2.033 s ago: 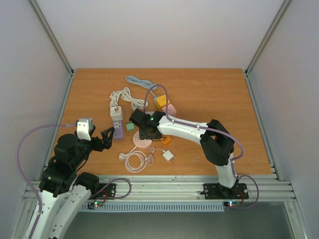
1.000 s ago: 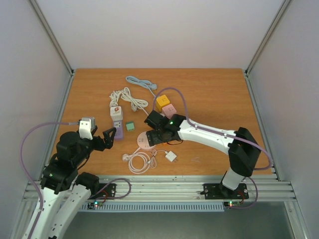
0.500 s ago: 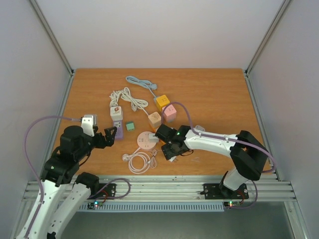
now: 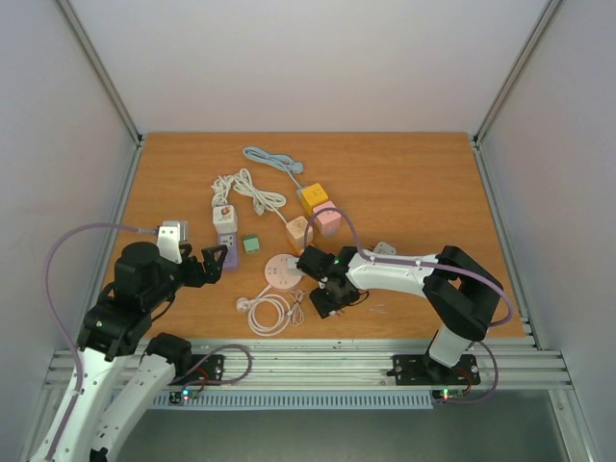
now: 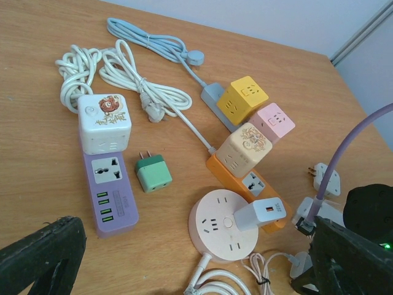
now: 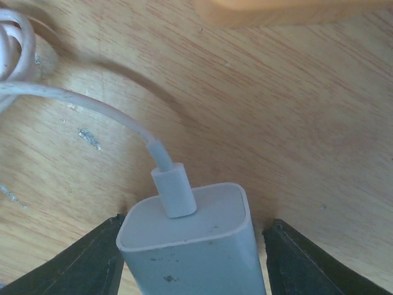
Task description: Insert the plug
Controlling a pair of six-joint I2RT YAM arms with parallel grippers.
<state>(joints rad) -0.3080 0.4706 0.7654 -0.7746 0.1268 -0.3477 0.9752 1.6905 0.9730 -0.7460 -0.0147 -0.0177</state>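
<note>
The fingers [image 6: 92, 261] of the right gripper [image 4: 323, 298] are held apart on both sides of the white charger [image 6: 196, 246], low in the centre of the table [image 4: 423, 183]. Half a second ago the gripper was a little further right. Bare wood is seen rightwards. The left gripper [image 4: 214, 262] is spread wide, unmoved.

The white charger [image 6: 187, 246] runs off the bottom edge, its prongs out of sight.
</note>
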